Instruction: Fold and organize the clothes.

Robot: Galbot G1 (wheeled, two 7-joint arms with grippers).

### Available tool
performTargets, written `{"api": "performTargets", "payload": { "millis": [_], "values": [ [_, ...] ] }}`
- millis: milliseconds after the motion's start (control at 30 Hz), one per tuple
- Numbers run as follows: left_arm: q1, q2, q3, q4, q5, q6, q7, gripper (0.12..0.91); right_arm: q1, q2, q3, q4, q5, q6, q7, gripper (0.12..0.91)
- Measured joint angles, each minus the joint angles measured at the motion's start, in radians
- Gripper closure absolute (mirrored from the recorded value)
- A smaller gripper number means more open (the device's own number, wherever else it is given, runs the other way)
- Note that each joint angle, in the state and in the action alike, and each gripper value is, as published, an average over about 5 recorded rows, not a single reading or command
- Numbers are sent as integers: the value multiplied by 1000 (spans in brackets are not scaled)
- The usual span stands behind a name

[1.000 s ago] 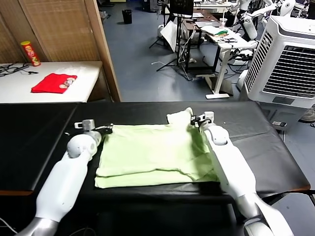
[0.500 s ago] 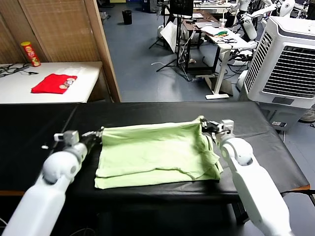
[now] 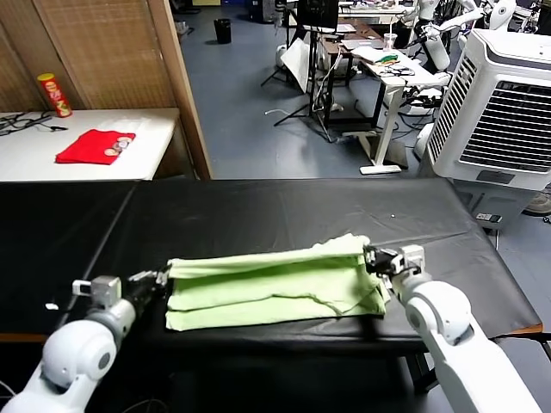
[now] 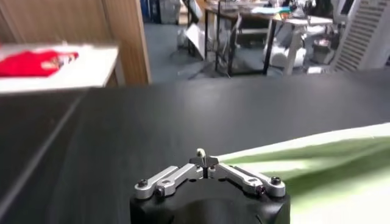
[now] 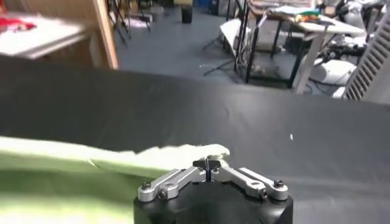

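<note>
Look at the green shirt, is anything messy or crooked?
A little. The green T-shirt lies folded on the black table, but its right end is bunched and rumpled beside the right gripper, not flat.

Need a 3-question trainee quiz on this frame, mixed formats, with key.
1. True or false: the T-shirt lies on the black table.
2. Which gripper is at the shirt's right corner? A) left gripper B) right gripper
3. Fill in: the red cloth lies on the ____ side table.

Key: 1 true; 2 B; 3 white.
</note>
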Motion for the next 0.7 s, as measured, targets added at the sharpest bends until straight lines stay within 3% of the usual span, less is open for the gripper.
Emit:
{"api": "performTargets", "payload": {
  "millis": [100,267,367,433,533,700],
  "values": [
    [25,-9,-2,-11,34,16,0,782,-34,-8,28,29,14,0,-2,673],
    [61,-16,-16,-39,54,39,-3,501,-57,-9,75,56,24,1,-4,422],
    [76,-18,-27,-53,50,37,-4,336,-39,6,78,38,2,34,-13,300],
    [72,-24,-30,-54,36,23,-8,266,-11,22,68,8,-26,82,-26,257],
    [41,-40,-22,-38,5,-11,-11,236,50,50,36,-63,-79,142,-51,229],
    [-47,-83,14,33,-16,-55,-8,232,150,92,-21,-194,-129,177,-66,227]
  ]
}}
